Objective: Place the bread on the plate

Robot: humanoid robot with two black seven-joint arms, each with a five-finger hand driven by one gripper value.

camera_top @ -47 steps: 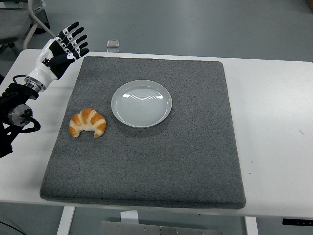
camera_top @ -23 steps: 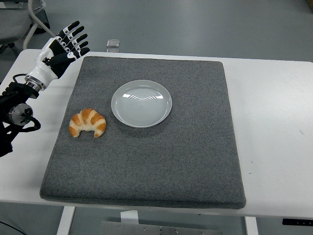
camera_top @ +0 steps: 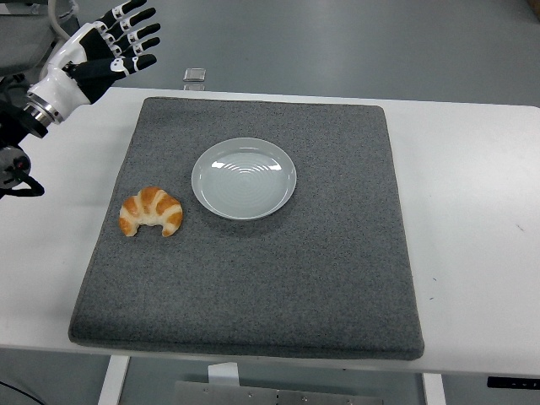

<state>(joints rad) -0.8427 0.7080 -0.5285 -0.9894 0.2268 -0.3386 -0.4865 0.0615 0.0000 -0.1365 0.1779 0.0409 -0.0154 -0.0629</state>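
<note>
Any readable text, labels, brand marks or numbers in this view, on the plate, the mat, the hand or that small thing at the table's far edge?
None can be read.
Plate: plain white, no mark.
Grey mat: no label.
Croissant: no print.
Left hand: white and black panels, no legible lettering.
Small clear object at the far edge: too small to tell.

One camera looks down from high on the robot's side, taking in the whole white table (camera_top: 472, 211).
</note>
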